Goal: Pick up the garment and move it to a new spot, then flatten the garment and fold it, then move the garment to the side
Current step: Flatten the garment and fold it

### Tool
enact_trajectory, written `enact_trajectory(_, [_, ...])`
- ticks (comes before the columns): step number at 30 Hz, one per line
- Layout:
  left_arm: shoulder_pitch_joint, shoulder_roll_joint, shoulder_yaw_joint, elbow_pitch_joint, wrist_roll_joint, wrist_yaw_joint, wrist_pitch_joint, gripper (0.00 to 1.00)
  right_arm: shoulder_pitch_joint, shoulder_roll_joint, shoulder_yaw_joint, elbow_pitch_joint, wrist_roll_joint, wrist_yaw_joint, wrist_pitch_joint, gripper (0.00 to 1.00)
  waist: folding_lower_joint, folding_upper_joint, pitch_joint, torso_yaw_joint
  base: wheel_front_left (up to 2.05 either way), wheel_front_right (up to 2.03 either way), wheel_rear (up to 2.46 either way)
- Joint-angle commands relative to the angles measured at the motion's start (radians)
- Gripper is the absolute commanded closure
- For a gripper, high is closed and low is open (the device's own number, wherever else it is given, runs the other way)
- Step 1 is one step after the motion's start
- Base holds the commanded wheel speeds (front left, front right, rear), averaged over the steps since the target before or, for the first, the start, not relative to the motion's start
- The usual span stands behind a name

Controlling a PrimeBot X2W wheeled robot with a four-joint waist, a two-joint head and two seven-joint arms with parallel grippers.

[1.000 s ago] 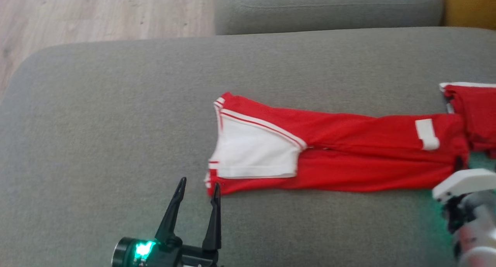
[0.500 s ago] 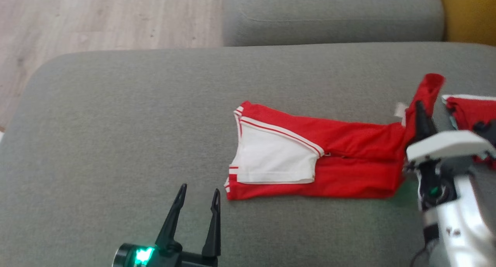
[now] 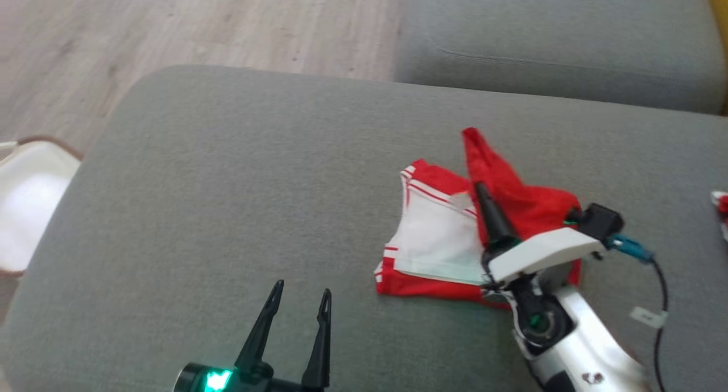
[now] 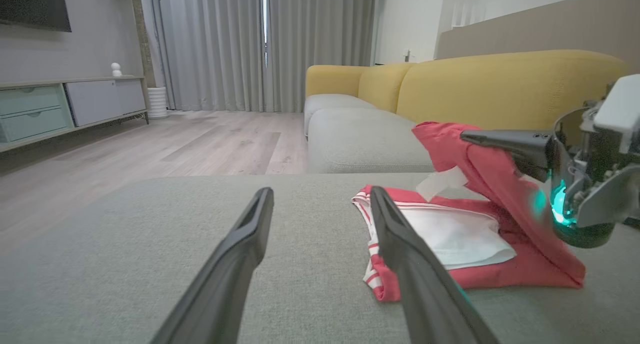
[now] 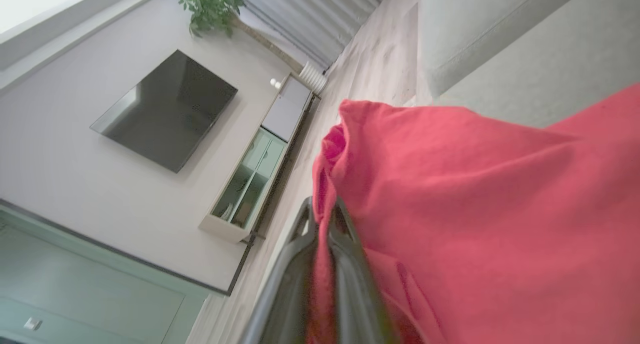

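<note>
Pinching one raised garment (image 3: 435,235) end, right gripper (image 3: 478,186) hovers.

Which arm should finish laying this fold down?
Right. The right pincer is shut on the garment at its lifted red end, above the white panel. The left pincer stands open and empty, apart from the garment.

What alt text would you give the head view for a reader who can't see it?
The right end effector, shut on a red fold of the red-and-white garment, holds it raised over the rest, which lies on a grey sofa cushion. The left end effector hangs open near the bottom edge, apart from the cloth.
</note>
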Motion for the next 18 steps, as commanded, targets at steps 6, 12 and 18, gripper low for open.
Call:
enact_trajectory(6, [-0.037, -0.012, 0.013, -0.026, 0.008, -0.002, -0.010, 0.00, -0.168, 0.006, 0.183, 0.081, 0.123, 0.007, -0.089, 1.00, 0.0001, 0.0000, 0.015, 0.057, 0.00, 0.00, 0.00])
enact_trajectory(12, [-0.048, -0.012, 0.007, -0.026, 0.002, 0.006, -0.010, 0.00, -0.229, 0.006, 0.325, 0.178, 0.223, 0.007, -0.126, 1.00, 0.0001, 0.0000, 0.031, 0.076, 0.00, 0.00, 0.00])
enact_trajectory(18, [-0.050, -0.012, 0.010, -0.022, -0.006, 0.019, -0.010, 0.00, -0.262, 0.006, 0.455, 0.231, 0.294, 0.007, -0.155, 0.00, 0.0001, 0.0000, 0.029, 0.068, 0.00, 0.00, 0.00])
